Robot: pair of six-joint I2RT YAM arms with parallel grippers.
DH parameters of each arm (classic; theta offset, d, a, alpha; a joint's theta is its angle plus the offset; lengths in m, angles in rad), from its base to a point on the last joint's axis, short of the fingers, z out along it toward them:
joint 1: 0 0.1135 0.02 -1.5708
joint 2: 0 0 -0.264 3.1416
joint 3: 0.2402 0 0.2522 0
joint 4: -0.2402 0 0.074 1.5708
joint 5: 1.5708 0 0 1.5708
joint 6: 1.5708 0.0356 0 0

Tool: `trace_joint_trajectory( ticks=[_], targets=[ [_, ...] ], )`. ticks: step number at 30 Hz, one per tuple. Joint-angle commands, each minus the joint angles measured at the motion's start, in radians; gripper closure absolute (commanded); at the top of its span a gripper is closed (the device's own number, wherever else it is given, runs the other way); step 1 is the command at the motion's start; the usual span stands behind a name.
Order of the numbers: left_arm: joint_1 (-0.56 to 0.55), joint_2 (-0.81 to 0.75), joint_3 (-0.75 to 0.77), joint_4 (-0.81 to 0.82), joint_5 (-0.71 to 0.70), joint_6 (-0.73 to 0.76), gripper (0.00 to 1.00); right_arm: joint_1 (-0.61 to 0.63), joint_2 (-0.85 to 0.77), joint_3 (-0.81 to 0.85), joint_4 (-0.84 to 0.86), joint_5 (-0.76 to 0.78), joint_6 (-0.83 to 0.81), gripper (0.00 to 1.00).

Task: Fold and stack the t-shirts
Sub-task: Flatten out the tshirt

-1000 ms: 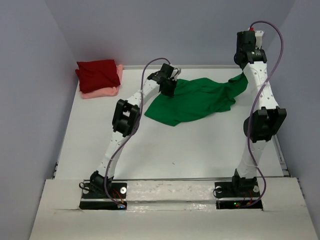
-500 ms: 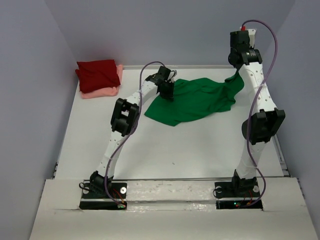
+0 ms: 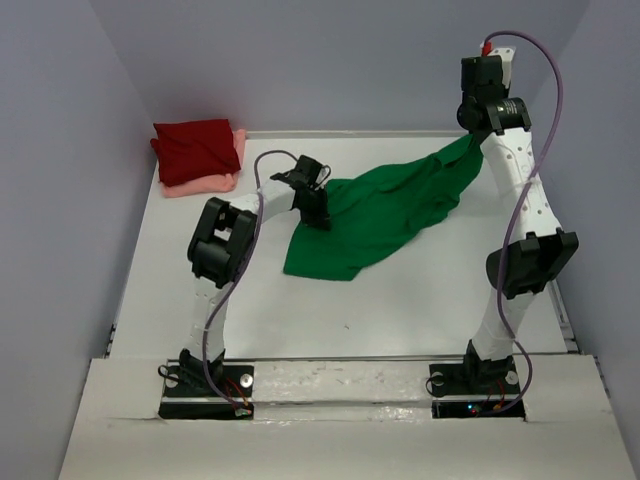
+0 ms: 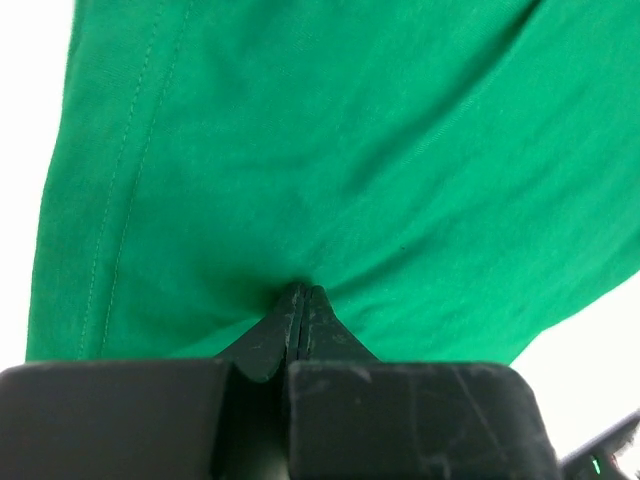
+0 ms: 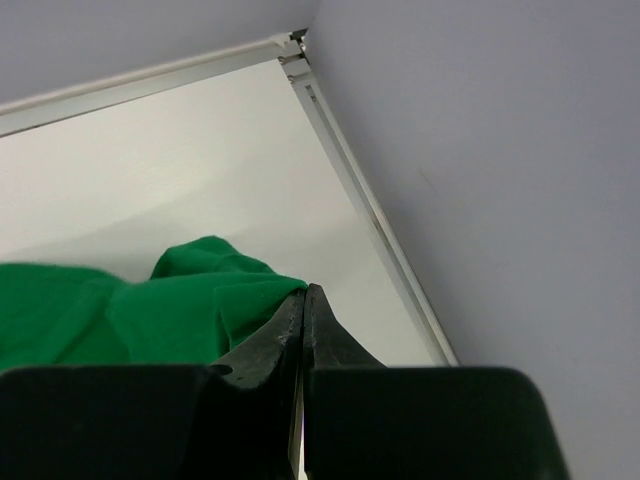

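The bright green t-shirt [image 3: 385, 205] hangs stretched between my two grippers over the middle and back right of the table. My left gripper [image 3: 318, 212] is shut on its left edge; green cloth [image 4: 330, 150] fills the left wrist view ahead of the closed fingertips. My right gripper [image 3: 478, 135] is shut on its right corner [image 5: 215, 285], held high near the back right wall. The dark red t-shirt [image 3: 195, 148] lies folded on top of the folded salmon pink t-shirt [image 3: 205, 182] at the back left corner.
The white table [image 3: 330, 290] has a raised rim [image 5: 360, 190] along its right side, close to the grey wall. Walls enclose the table on the left, back and right. Both arm bases stand at the near edge.
My left gripper has pulled the shirt's left edge towards the front left. My right gripper has lifted the right corner higher. The shirt is drawn out longer between them.
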Motion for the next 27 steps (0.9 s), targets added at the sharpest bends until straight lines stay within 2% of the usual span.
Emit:
trace_joint_trajectory(
  ticks=[1,5,9,12,15,18,21,23,26,27],
  targets=[
    [-0.028,-0.117,-0.280,-0.066,-0.016,-0.090,1.00,0.015,-0.060,0.010,0.042,0.001,-0.008,1.00],
    [-0.067,-0.303,-0.541,0.031,-0.002,-0.142,1.00,0.024,-0.064,0.005,0.040,0.005,-0.010,1.00],
    [-0.123,-0.441,-0.583,0.019,-0.085,-0.137,1.00,0.024,-0.054,0.006,0.034,-0.011,-0.008,1.00],
    [-0.180,-0.567,-0.485,-0.078,-0.332,-0.128,1.00,0.033,-0.045,-0.017,0.031,-0.006,-0.007,1.00],
    [-0.209,-0.648,-0.352,-0.173,-0.468,-0.119,0.98,0.033,-0.042,-0.040,0.031,-0.003,-0.001,1.00],
    [-0.211,-0.653,-0.200,-0.259,-0.551,-0.091,0.96,0.033,-0.025,-0.034,0.028,-0.003,-0.002,1.00],
    [-0.211,-0.609,-0.040,-0.336,-0.588,-0.059,0.96,0.033,-0.012,-0.025,0.022,-0.012,-0.002,1.00],
    [-0.203,-0.551,0.053,-0.359,-0.605,-0.013,0.92,0.033,0.001,-0.011,0.016,-0.014,-0.005,1.00],
    [-0.151,-0.435,0.156,-0.393,-0.550,0.030,0.91,0.042,0.005,-0.002,0.011,-0.026,-0.002,1.00],
    [-0.112,-0.409,0.167,-0.386,-0.462,0.042,0.78,0.042,0.006,0.001,0.011,-0.023,-0.004,1.00]
  ],
)
